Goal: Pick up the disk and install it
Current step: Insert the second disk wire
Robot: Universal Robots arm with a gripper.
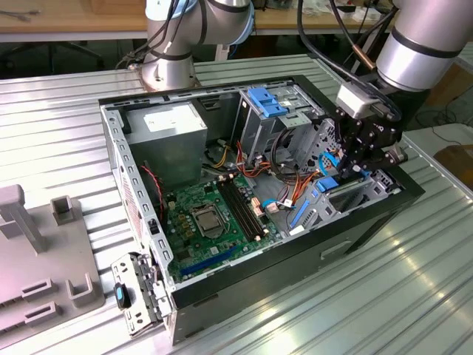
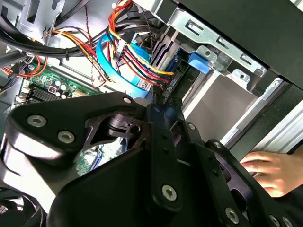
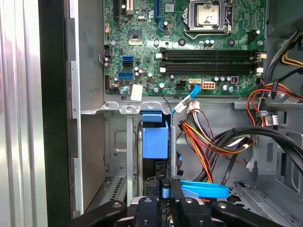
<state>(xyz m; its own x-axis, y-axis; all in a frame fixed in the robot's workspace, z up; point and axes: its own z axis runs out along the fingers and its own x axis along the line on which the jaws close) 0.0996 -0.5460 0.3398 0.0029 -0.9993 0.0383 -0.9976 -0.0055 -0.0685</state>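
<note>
On the ribbed metal desk (image 1: 384,296) lies an open computer case (image 1: 222,285), its green motherboard (image 1: 214,218) near the middle of the exterior view and a grey power supply (image 1: 166,129) at about eleven o'clock from the board. The black claw (image 1: 353,164) reaches into the case's drive bay at about three o'clock from the board, and the first wrist view shows it (image 3: 165,189) slightly open at the disk (image 3: 155,137), whose blue carrier stands on edge in the bay slot beside the coloured cables (image 3: 208,146). A person's hand (image 2: 272,170) rests near the case wall in the second wrist view.
</note>
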